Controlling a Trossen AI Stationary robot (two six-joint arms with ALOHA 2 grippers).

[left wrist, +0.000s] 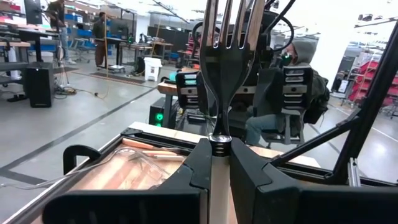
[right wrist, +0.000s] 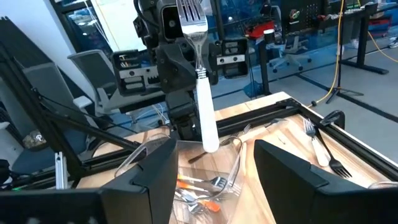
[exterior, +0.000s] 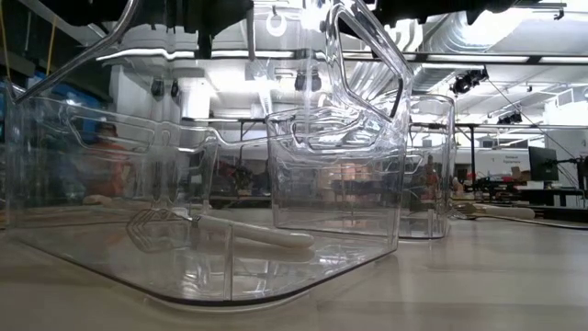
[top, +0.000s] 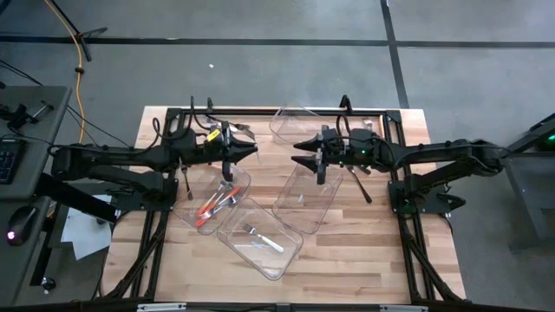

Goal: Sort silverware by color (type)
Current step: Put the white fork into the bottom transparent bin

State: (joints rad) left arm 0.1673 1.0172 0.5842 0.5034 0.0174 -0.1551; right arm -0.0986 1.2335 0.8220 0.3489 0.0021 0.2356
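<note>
The left gripper [right wrist: 186, 121] is pinched tight on a white-handled fork [right wrist: 200, 74], holding it upright with the tines pointing up, above the bin of orange-handled silverware [top: 215, 204] (another white-handled fork [top: 263, 237] lies in the clear bin [top: 282, 260] nearest the desk's front edge). The right gripper [top: 299, 153] hangs over the third bin [top: 299, 206] towards the right side of the desk with its fingers spread and nothing between them. More forks [right wrist: 323, 149] lie on the bare wood by the right-hand frame rail.
</note>
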